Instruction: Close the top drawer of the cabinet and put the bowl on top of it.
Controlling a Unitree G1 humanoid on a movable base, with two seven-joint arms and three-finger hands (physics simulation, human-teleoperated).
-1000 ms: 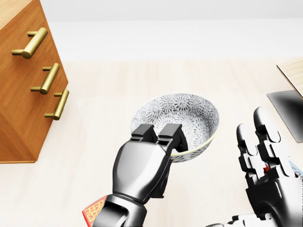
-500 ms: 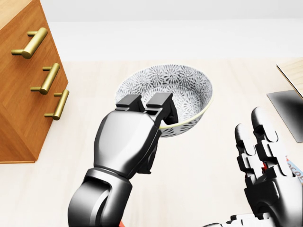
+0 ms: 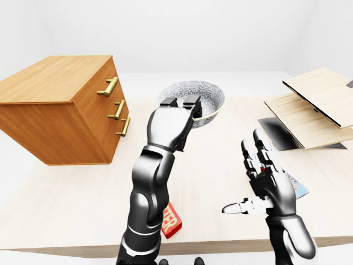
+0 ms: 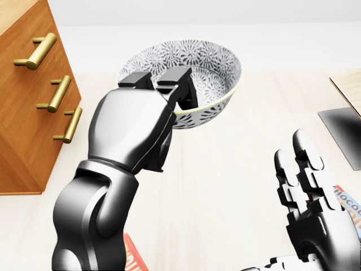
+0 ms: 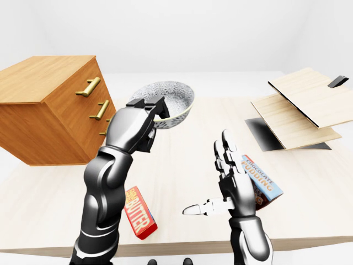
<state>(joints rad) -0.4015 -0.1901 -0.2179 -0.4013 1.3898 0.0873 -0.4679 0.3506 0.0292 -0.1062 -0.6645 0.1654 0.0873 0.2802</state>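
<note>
Left hand: silver-and-black two-finger left hand (image 4: 132,127), fingers clamped over the near rim of the white, floral-patterned ceramic bowl (image 4: 211,62).
Bowl: held in the air above the pale wooden table (image 3: 220,149), to the right of the brown wooden cabinet (image 3: 60,110) in the left-eye view.
Left arm: bent upward, forearm near vertical.
Right hand: matching right hand (image 3: 269,186), fingers spread and upright, holding nothing.

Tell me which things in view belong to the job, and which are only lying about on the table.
Job in hand: bowl, held at its rim by the left hand; cabinet; top drawer handle.

Lying about: butter box; pudding box; wooden boards; dark sheet by them. The right hand is open and holds nothing.
</note>
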